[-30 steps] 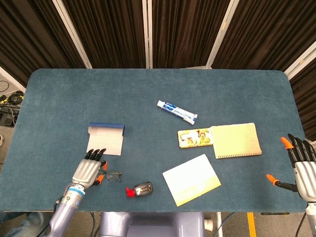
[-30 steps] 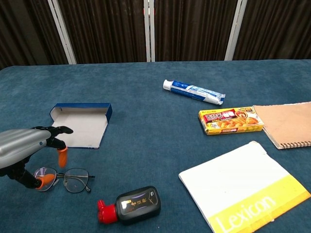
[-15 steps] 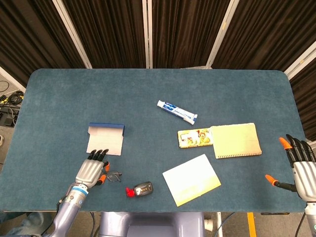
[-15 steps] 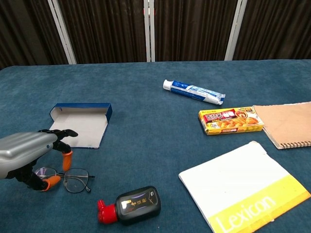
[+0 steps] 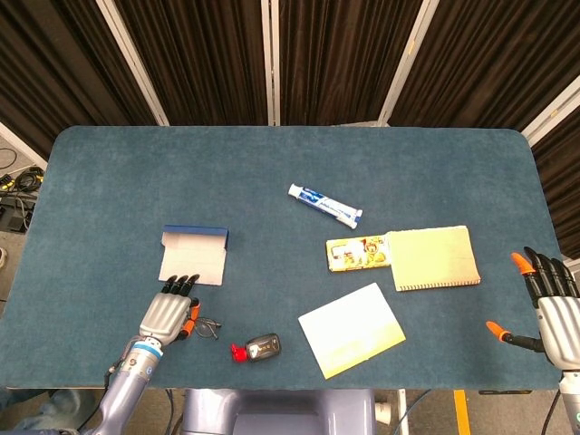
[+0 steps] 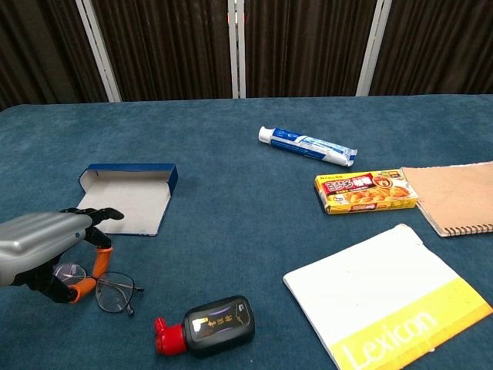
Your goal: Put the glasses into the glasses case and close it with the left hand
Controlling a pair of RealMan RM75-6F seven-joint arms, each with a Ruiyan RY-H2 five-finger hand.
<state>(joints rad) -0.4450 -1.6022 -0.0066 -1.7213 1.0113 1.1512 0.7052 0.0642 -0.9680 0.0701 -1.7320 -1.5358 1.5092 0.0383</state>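
Observation:
The thin wire-rimmed glasses (image 6: 110,293) lie on the blue cloth near the table's front left, also seen as glasses (image 5: 207,328) in the head view. My left hand (image 6: 45,245) (image 5: 166,314) covers their left side, its orange-tipped thumb and a finger pinching the frame by the left lens. The glasses case (image 6: 128,198) (image 5: 194,256) lies open just beyond the hand, white inside with a blue rim, nothing in it. My right hand (image 5: 549,306) hangs past the table's right front corner with fingers spread, holding nothing.
A black bottle with a red cap (image 6: 208,327) lies right of the glasses. A white and yellow Lexicon book (image 6: 385,297), a curry box (image 6: 366,191), a brown notebook (image 6: 456,196) and a toothpaste tube (image 6: 308,145) occupy the right half.
My left hand's thumb and finger have closed onto the glasses frame. The glasses have swung, their right side turning toward the front edge. The right hand has barely moved.

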